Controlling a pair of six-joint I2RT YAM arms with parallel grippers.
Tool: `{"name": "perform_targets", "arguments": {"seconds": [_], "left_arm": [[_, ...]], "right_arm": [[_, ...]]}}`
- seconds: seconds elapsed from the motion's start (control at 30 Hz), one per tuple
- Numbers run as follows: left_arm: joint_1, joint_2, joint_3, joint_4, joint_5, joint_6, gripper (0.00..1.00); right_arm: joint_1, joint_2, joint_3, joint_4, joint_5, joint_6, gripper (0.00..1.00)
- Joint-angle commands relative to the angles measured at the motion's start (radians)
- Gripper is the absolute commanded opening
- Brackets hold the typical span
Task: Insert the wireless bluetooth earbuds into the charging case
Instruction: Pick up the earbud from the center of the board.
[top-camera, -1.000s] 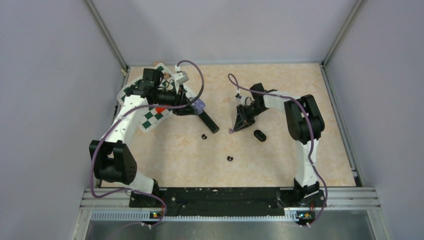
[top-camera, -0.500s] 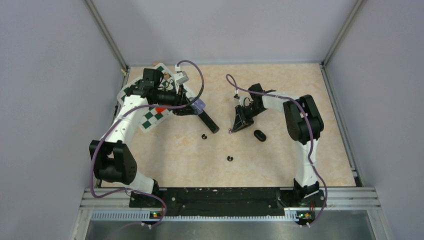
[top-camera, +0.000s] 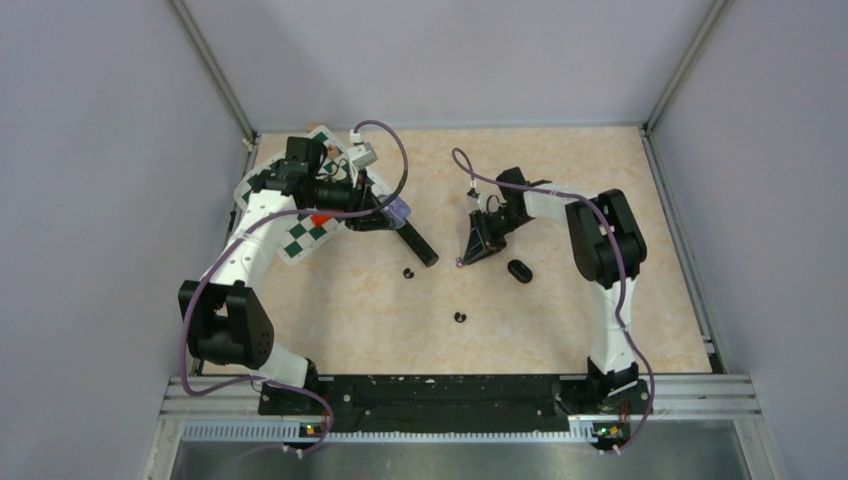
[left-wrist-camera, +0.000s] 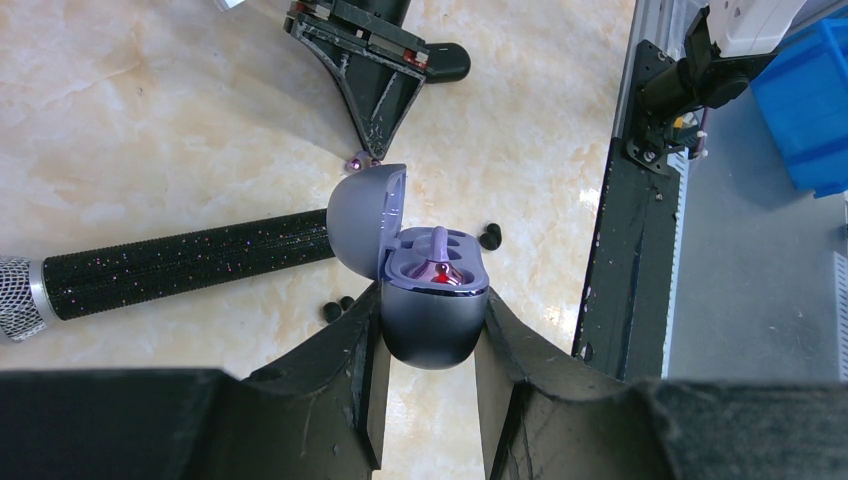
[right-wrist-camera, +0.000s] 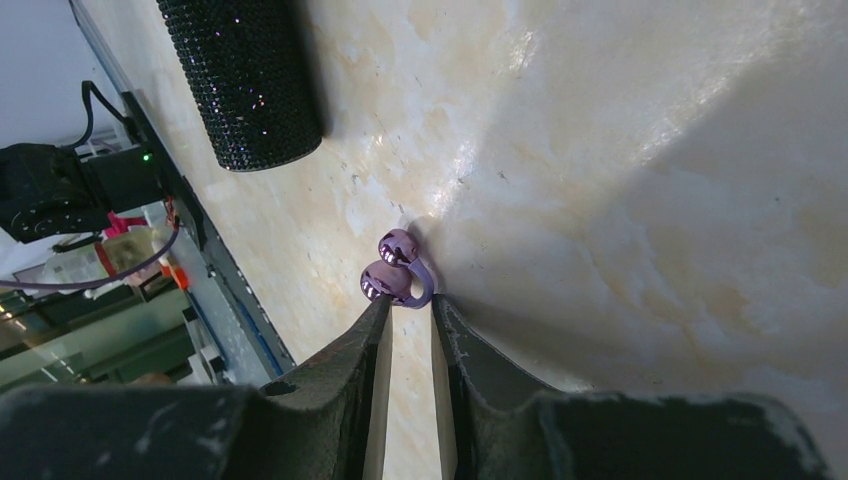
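My left gripper is shut on the open grey-purple charging case and holds it above the table with its lid swung back. One pale purple earbud sits inside the case beside a red light. My right gripper is partly open at the other pale purple earbud, low over the table; it also shows in the left wrist view. Two black earbuds lie loose on the table.
A long black glitter microphone lies between the arms. A closed black oval case lies right of my right gripper. A checkered board lies under the left arm. Metal rails edge the table.
My right wrist and its cable have shifted slightly to the left. The left arm and the case have not moved.
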Motion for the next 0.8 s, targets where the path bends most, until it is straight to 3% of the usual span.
{"name": "perform_targets", "arguments": {"seconds": [0.0, 0.77], "left_arm": [[-0.002, -0.049, -0.004, 0.015, 0.019, 0.016, 0.00], [-0.002, -0.053, -0.006, 0.013, 0.019, 0.021, 0.00]], "right_arm": [[0.014, 0.037, 0.003, 0.032, 0.023, -0.001, 0.22], [0.042, 0.014, 0.004, 0.036, 0.087, 0.008, 0.14]]}}
